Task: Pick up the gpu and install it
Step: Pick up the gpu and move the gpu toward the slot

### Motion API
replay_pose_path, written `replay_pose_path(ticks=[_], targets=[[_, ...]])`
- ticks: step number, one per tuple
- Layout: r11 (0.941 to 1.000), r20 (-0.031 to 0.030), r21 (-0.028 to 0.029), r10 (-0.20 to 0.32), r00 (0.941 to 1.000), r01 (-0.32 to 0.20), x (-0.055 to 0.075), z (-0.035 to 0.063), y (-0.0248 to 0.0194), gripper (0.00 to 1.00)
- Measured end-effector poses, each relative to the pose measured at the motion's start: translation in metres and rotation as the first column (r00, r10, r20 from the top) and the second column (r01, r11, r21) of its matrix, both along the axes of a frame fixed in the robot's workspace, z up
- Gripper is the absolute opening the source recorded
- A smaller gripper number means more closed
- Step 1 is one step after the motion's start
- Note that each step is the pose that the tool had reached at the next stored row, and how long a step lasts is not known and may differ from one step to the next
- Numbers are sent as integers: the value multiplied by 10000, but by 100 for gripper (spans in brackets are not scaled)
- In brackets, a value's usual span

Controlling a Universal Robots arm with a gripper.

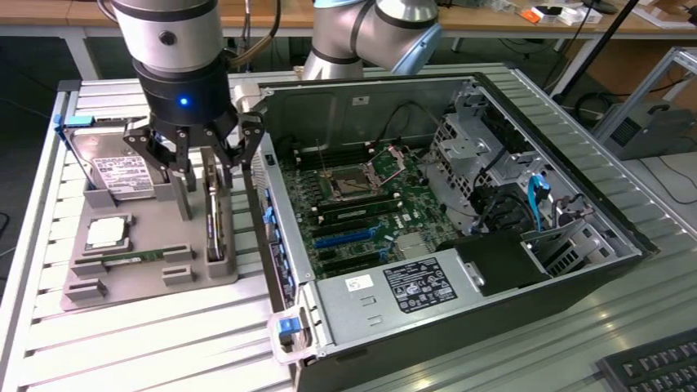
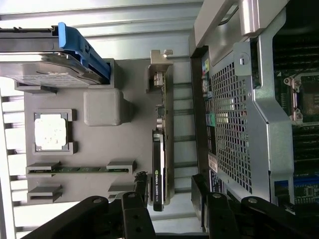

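The gripper (image 1: 214, 186) (image 2: 170, 185) is seen with its jaws spread wide and holding nothing. Between the fingers (image 2: 141, 183) the gpu (image 1: 215, 230) (image 2: 162, 124) is found, standing on edge in a slot of the grey tray (image 1: 147, 282) (image 2: 134, 144); its end away from the silver bracket is straddled, one finger on each side, and contact cannot be made out. Beyond one jaw, on the same tray, a RAM stick (image 1: 130, 259) (image 2: 79, 169), a processor (image 1: 107, 233) (image 2: 50, 131) and a hard drive (image 1: 114, 173) (image 2: 45, 67) are laid out. Beyond the other jaw, just beside the tray, the opened computer case (image 1: 566, 212) (image 2: 239, 124) is placed, its motherboard (image 1: 365, 208) exposed.
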State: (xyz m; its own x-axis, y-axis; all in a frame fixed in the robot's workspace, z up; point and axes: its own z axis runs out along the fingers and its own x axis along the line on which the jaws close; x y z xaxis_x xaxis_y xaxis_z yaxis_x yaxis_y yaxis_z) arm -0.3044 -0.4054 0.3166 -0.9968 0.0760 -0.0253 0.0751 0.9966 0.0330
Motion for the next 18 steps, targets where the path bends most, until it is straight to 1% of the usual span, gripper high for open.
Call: replay_pose_path(ticks=[18], targets=[[10000,0,-2,0,10000,0,1,-42,0,48]])
